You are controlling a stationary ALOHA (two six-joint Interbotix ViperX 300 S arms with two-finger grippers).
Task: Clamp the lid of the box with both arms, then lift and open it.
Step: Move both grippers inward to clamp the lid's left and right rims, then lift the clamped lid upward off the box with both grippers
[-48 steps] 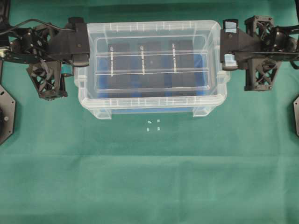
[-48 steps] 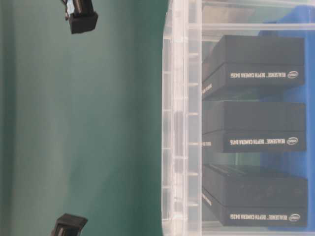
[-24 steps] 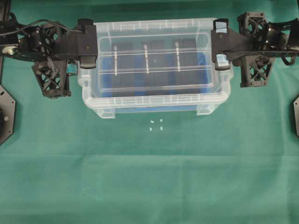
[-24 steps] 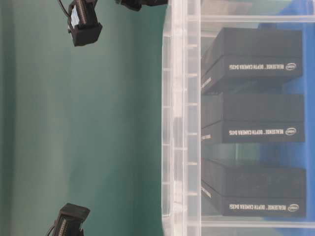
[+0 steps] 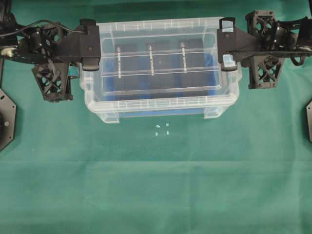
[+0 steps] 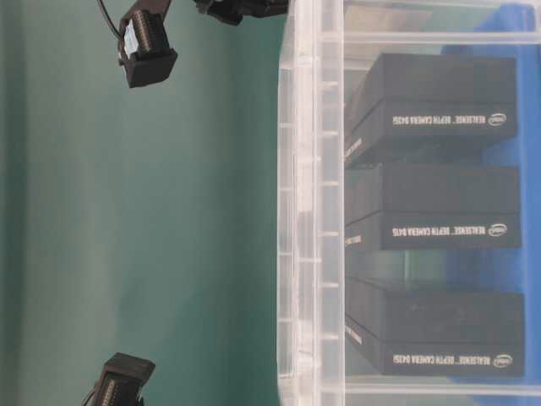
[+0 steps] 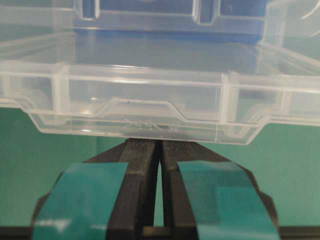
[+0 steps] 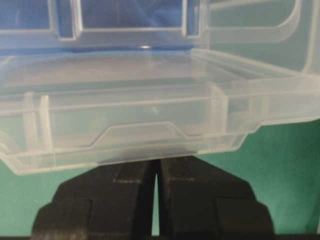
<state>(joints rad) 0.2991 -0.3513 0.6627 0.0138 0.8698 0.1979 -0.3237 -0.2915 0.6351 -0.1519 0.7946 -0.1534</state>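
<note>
Lid [image 5: 161,56] above box [image 5: 161,105], held between left gripper [image 5: 90,46] at left end and right gripper [image 5: 226,43] at right; three blocks [image 5: 151,68] inside box in a row

A robotics lab bench — green cloth [image 5: 156,190] tabletop, black mounting plates [image 5: 7,122] at its edges, RealSense camera boxes [image 6: 439,218].

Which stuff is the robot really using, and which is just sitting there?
Using:
lid
box
left gripper
right gripper

Just there:
three black cartons inside the box
small white bits on the green cloth
</note>
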